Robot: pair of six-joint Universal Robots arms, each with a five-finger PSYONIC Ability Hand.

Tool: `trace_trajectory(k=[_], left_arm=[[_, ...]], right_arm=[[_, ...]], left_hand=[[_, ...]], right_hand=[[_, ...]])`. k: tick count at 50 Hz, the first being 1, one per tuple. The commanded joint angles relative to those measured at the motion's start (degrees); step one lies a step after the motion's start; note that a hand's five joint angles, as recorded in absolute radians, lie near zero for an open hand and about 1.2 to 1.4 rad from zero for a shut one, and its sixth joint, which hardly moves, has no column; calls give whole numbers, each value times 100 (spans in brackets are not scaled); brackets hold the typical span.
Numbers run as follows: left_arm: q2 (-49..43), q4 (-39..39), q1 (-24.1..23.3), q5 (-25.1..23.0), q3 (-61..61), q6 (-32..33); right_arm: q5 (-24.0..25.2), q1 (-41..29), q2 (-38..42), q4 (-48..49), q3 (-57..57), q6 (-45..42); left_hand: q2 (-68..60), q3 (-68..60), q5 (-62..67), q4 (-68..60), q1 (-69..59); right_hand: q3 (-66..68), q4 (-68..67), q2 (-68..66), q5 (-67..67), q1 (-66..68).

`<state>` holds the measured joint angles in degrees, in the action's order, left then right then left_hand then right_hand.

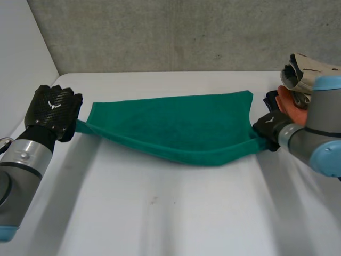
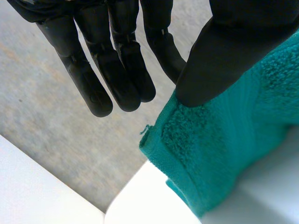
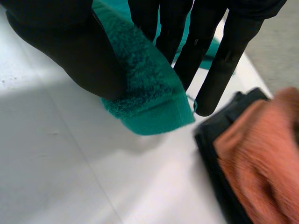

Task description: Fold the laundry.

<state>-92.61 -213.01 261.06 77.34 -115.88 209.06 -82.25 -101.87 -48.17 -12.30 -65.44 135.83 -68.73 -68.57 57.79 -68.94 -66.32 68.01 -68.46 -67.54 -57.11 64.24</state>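
A green towel [image 1: 170, 128] hangs stretched across the white table [image 1: 170, 213] between my two hands, sagging in the middle, its far edge lying on the table. My left hand [image 1: 53, 109] holds the towel's near left corner. In the left wrist view the thumb of that hand [image 2: 117, 60] presses onto the towel corner [image 2: 224, 149] beside straight fingers. My right hand [image 1: 269, 125] grips the near right corner. In the right wrist view the thumb and fingers of this hand [image 3: 70, 51] pinch the towel's hem [image 3: 149, 93] just above the table.
A pile of laundry sits at the table's right edge, close behind my right hand: an orange cloth [image 1: 293, 106] [image 3: 261, 154], a black piece [image 3: 219, 163] under it and a beige bundle [image 1: 306, 77] on top. A concrete wall runs along the back.
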Motion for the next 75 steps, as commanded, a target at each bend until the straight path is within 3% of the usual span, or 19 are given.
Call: trace_trajectory(k=[1, 5, 9, 12, 15, 21, 26, 32, 39, 50, 51, 52, 53, 54, 55, 66, 72, 75], left_arm=[[839, 1761, 243, -17, -31, 284], [1550, 3156, 550, -52, -198, 1099], [2122, 4412, 840, -52, -417, 1890], [2317, 5022, 990, -87, -523, 2182], [2388, 5454, 1079, -254, -646, 2438], [2072, 4657, 1140, -931, -471, 2429], [1001, 3444, 1044, -931, 73, 2359], [-590, 2388, 377, -528, 1162, 2016], [-1971, 2194, -55, 729, 2323, 1999], [-3096, 2106, -406, 879, 3553, 1937], [-3140, 2106, -424, 879, 3616, 1928], [-3184, 2106, -433, 888, 3686, 1928], [-3228, 2106, -442, 897, 3747, 1911], [-3255, 2106, -476, 897, 3774, 1885], [-3255, 2106, -520, 888, 3792, 1867], [-2729, 2150, -758, 888, 3476, 1033], [-2105, 2097, -749, 844, 2791, 830], [-1762, 2054, -749, 827, 2352, 803]], right_arm=[[104, 413, -1492, 44, -1304, 119], [130, 588, -2125, -509, -1963, -214], [139, 992, -2916, -1510, -2596, -1118], [148, 1335, -3286, -2092, -3036, -1901], [227, 1459, -3321, -2049, -3177, -2184], [297, 1433, -3042, -1120, -2809, -1457], [289, 1196, -2189, -503, -2255, -814], [114, 643, -1355, 129, -1448, -541], [-28, 440, -694, 1097, -910, -532], [-45, 193, 360, 2170, -49, -549], [-63, 176, 466, 2275, 30, -549], [-71, 158, 493, 2319, 40, -549], [-98, 132, 519, 2363, 40, -549], [-124, 97, 537, 2398, 40, -549], [-203, 27, 546, 2416, 31, -532], [-309, 17, -253, 2074, -803, -101], [-239, 140, -685, 1205, -1252, 75], [24, 500, -720, 844, -1419, 84]], left_hand=[[-1127, -1143, 1221, -1106, -1368], [-1127, -1143, 1221, -1106, -1368], [-1127, -1143, 1221, -1106, -1368], [-1127, -1143, 1221, -1106, -1368], [-1127, -1143, 1221, -1106, -1368], [-1127, -1143, 1221, -1106, -1368], [-1127, -1143, 1221, -1106, -1368], [-1127, -1143, 1221, -1106, -1368], [-1127, -1143, 1221, -1106, -1368], [-1127, -1143, 1221, -1106, -1368], [-1127, -1143, 1221, -1106, -1368], [-1127, -1143, 1221, -1106, -1368], [386, 370, -293, 407, 145], [4098, 4082, -4005, 4119, 3858], [5873, 5857, -5779, 5894, 5632], [5873, 5857, -5779, 5894, 5632], [5873, 5857, -5779, 5894, 5632], [5873, 5857, -5779, 5894, 5632]], right_hand=[[1199, -1154, -1246, -1289, 1576], [1199, -1154, -1246, -1289, 1576], [1199, -1154, -1246, -1289, 1576], [1199, -1154, -1246, -1289, 1576], [1199, -1154, -1246, -1289, 1576], [1199, -1154, -1246, -1289, 1576], [1199, -1154, -1246, -1289, 1576], [1199, -1154, -1246, -1289, 1576], [1199, -1154, -1246, -1289, 1576], [1199, -1154, -1246, -1289, 1576], [223, -178, -270, -312, 600], [-1885, 1930, 1838, 1796, -1508], [-3971, 4016, 3924, 3882, -3594], [-5791, 5836, 5744, 5701, -5414], [-5801, 5846, 5754, 5711, -5424], [-5801, 5846, 5754, 5711, -5424], [-5760, 5804, 5712, 5670, -5382], [-5390, 5435, 5343, 5300, -5012]])
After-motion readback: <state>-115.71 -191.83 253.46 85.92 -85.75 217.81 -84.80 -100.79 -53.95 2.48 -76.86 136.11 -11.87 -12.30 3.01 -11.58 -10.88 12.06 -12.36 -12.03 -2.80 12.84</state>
